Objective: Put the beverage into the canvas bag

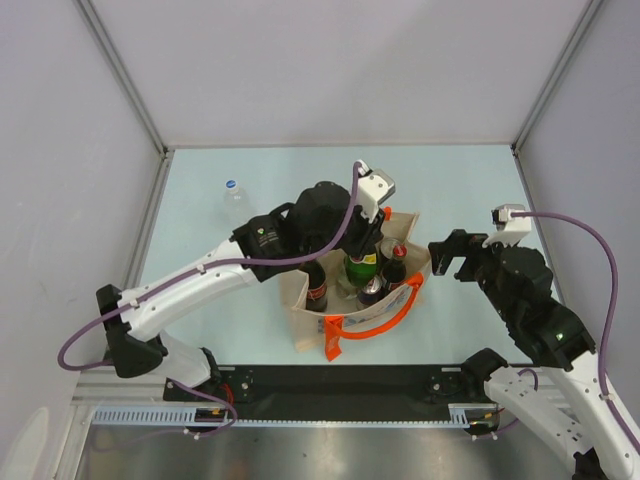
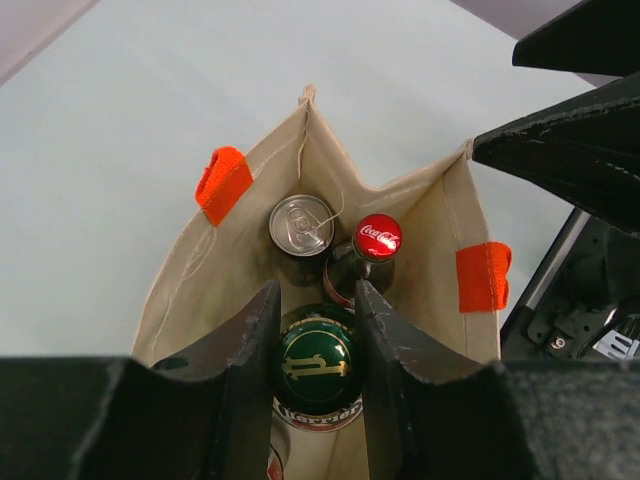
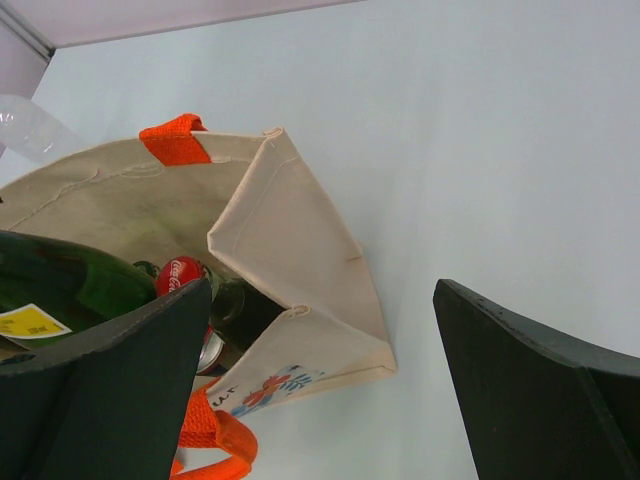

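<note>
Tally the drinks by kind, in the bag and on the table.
Bottles: 4 (green bottle, red-capped bottle, red-labelled bottle, clear bottle)
Cans: 2 (cans)
Total: 6

light: bright, even, coming from above | shadows: faint and soft on table [image 1: 450, 190] beside canvas bag [image 1: 310, 325] | glare: small glints on can lid [image 2: 301, 223] and green bottle [image 2: 316, 365] | dim: deep inside of bag | focus: all views sharp
</note>
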You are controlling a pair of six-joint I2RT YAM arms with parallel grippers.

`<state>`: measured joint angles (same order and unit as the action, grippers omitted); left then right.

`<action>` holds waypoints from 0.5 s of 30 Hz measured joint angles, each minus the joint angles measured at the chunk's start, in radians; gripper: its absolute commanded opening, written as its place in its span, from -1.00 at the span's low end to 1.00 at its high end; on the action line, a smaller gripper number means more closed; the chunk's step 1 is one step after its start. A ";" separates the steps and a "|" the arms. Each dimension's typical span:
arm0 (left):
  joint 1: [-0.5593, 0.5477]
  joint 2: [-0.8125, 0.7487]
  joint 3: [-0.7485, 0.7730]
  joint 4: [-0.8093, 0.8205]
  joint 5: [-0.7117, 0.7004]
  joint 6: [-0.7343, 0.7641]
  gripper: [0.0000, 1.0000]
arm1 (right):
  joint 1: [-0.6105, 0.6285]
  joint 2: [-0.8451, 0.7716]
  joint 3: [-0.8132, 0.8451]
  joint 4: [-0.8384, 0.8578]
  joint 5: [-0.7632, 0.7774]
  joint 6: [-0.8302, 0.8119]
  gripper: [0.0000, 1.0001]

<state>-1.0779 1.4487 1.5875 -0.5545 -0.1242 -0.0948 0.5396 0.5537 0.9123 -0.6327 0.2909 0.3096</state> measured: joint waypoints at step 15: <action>-0.002 -0.015 -0.190 0.229 -0.003 -0.020 -1.00 | 0.000 -0.006 0.000 -0.002 0.008 -0.015 0.99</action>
<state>-1.0798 1.4338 1.3975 -0.3260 -0.1272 -0.1146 0.5396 0.5476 0.9123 -0.6350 0.2993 0.2943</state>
